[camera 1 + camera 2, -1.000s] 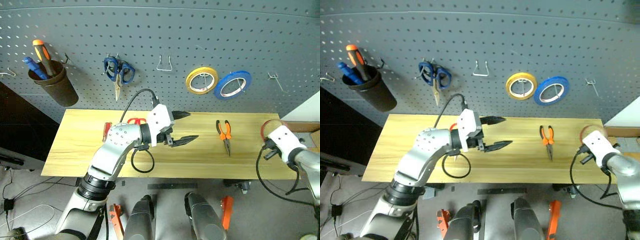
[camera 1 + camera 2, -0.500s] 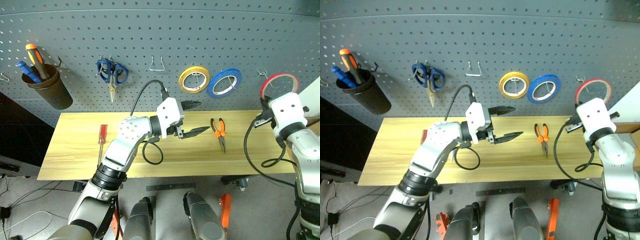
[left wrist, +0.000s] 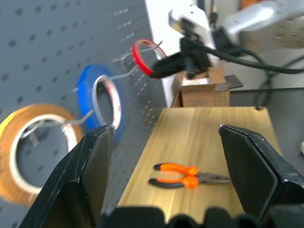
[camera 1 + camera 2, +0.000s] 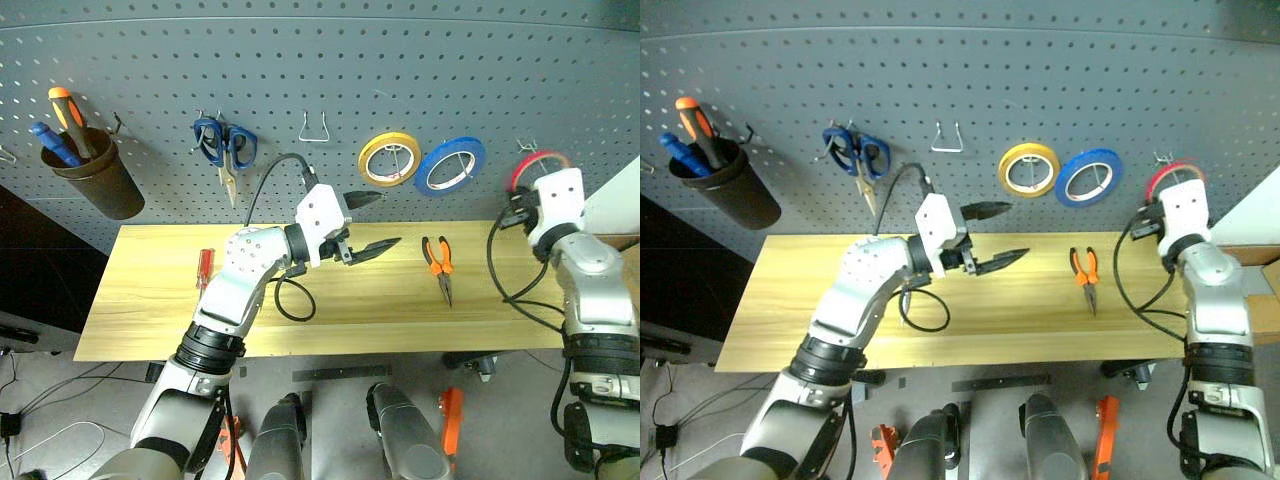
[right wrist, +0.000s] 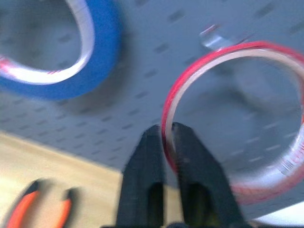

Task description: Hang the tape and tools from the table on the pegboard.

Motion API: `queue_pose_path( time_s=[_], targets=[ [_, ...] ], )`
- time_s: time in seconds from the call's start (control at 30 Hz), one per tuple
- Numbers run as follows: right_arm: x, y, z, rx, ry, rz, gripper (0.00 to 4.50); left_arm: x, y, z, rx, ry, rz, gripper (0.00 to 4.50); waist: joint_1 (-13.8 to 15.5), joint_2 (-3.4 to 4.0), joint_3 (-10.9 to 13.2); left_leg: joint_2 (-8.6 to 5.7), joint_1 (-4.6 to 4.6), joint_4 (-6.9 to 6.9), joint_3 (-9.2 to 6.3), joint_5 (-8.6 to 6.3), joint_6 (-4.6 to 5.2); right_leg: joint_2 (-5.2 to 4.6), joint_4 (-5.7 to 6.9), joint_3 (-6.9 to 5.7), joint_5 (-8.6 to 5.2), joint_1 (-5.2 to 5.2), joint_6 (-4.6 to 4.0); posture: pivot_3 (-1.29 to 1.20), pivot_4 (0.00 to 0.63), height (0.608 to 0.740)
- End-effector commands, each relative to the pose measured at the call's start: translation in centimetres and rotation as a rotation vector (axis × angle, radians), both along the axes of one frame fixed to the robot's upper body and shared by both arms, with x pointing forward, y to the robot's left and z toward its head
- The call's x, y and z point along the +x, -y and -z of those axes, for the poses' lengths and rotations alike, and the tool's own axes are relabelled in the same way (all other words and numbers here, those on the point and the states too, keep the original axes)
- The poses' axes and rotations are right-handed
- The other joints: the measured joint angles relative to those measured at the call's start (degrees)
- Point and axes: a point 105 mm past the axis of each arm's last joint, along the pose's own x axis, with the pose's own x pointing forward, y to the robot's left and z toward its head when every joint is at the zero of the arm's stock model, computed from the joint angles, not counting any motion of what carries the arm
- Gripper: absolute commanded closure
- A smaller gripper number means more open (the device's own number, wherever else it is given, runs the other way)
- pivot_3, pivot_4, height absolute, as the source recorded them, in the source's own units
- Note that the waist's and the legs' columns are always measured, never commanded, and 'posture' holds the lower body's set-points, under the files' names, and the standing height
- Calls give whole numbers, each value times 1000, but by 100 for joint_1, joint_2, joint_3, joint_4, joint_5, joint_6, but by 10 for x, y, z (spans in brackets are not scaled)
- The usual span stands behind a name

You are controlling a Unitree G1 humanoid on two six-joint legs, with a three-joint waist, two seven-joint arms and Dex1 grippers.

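The thin red tape (image 4: pixel 530 162) is up against the grey pegboard (image 4: pixel 300 60), at a metal hook (image 5: pixel 212 36) right of the blue roll. My right gripper (image 5: pixel 165 130) is shut on the ring's lower rim. My left gripper (image 4: pixel 386 220) hovers open and empty over the middle of the table (image 4: pixel 400 310), pointing right. The orange-and-black pliers (image 4: pixel 440 264) lie on the wood to its right. The red-handled screwdriver (image 4: pixel 203 268) lies at the table's left, beside my left arm.
On the board hang blue-handled scissors (image 4: pixel 228 145), an empty wire hook (image 4: pixel 314 128), a yellow roll (image 4: pixel 390 158) and a blue roll (image 4: pixel 450 165). A brown cup (image 4: pixel 98 180) at the left holds orange and blue screwdrivers. A cardboard box (image 3: pixel 204 89) sits beyond the table's right end.
My right gripper lifted the red tape from the table's right end up to the pegboard and pressed it in toward the hook. The left gripper drifted slightly forward, still open.
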Motion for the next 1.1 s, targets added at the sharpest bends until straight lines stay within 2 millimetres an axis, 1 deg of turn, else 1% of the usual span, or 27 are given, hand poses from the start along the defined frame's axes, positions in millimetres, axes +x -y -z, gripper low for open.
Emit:
queue_pose_path(
  time_s=[0.03,0.07,0.17,0.23,0.3,0.33,0.4,0.5,0.6,0.73,0.83,0.97,1.07,1.1],
  targets=[
    [-16,-15,11,18,-44,-23,2846,9,-30,9,68,10,-65,712,-2,2,-1,3,0,0,-2,0,0,1,0,-1,0,-1,0,-208,257,740],
    [-22,-21,23,45,-105,-15,2515,11,-39,15,106,4,-80,712,-8,2,-1,5,0,-1,-4,0,0,1,1,-3,0,-2,0,-209,261,740],
    [-33,-36,49,127,-257,22,1455,15,-57,29,191,-14,-102,712,-8,2,-1,10,-2,5,-2,0,0,-2,8,1,0,-6,0,-210,271,740],
    [-32,-43,61,189,-335,57,798,16,-65,35,234,-22,-110,712,0,2,-1,12,-2,6,-2,0,0,-5,8,2,2,-6,-1,-210,274,740],
    [-26,-46,70,226,-402,110,121,18,-69,38,255,-23,-112,712,2,2,-1,11,-2,7,-4,1,1,-4,7,1,2,-6,-1,-205,278,740],
    [-21,-48,73,251,-429,130,53,19,-70,38,261,-21,-113,712,3,2,-1,11,-2,7,-3,1,2,-4,7,1,2,-6,-2,-205,279,740],
    [-14,-51,78,286,-467,157,53,20,-70,38,267,-18,-113,712,2,2,-1,10,-2,7,-1,2,3,-4,6,0,2,-6,-2,-203,280,740],
    [4,-55,92,356,-533,205,53,20,-69,38,269,-14,-108,712,0,2,-1,9,-3,3,-3,1,3,-2,5,-2,3,-9,-3,-186,280,740],
    [16,-58,99,363,-565,211,53,20,-68,37,273,-12,-107,712,2,2,-1,10,-7,-4,-3,1,4,-3,4,-3,4,-16,-5,-177,278,740],
    [31,-56,107,362,-582,243,53,20,-70,38,277,-12,-113,712,4,2,-1,10,-27,-3,-1,0,6,-8,3,-3,4,-33,-5,-160,277,740],
    [38,-54,113,356,-600,265,53,19,-70,38,277,-12,-117,712,5,2,-1,9,-36,2,1,0,6,-9,6,-2,6,-42,-5,-151,274,740],
    [42,-57,116,380,-630,265,53,18,-70,38,276,-11,-119,712,8,2,-1,8,-36,2,0,0,6,-6,6,-3,6,-43,-5,-143,271,740],
    [43,-59,118,399,-656,268,624,18,-70,39,276,-12,-121,712,9,2,-1,8,-36,2,0,0,6,-5,7,-3,6,-43,-5,-143,269,740],
    [43,-60,117,394,-657,264,979,18,-70,39,275,-13,-123,712,10,2,-1,9,-36,2,0,0,6,-5,7,-4,6,-43,-6,-146,268,740]
  ],
)
